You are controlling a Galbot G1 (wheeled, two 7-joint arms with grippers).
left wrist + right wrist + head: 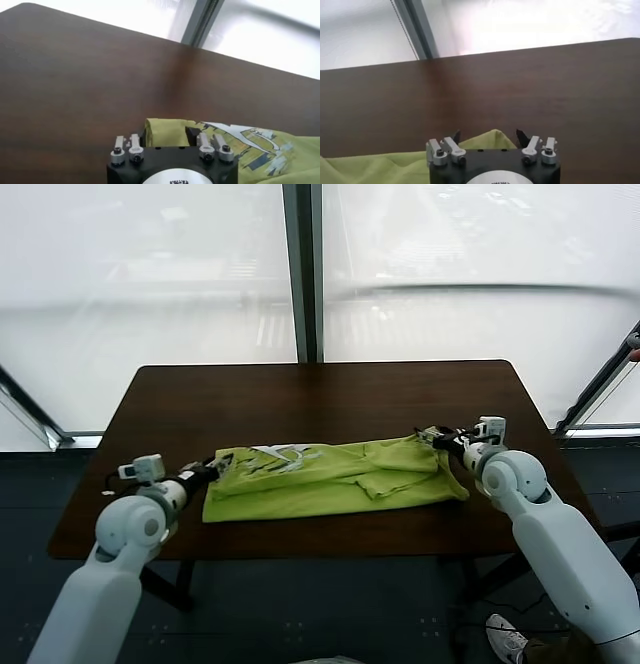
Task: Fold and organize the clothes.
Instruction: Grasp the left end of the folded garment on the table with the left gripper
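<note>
The lime-green T-shirt (330, 479) lies folded into a long band across the near half of the dark brown table (320, 399), with its white graphic (280, 454) facing up near the left end. My left gripper (212, 468) is at the shirt's left end, low over the table. In the left wrist view the gripper (168, 132) is open, with the shirt's edge (167, 131) between the spread fingers. My right gripper (430, 436) is at the shirt's right end. In the right wrist view it (488, 136) is open, with a raised corner of fabric (492, 137) between the fingers.
The far half of the table is bare wood. Behind it stands a frosted window wall with a dark upright post (300, 274). The table's near edge (300, 552) runs just below the shirt. A shoe (505, 639) lies on the floor at the lower right.
</note>
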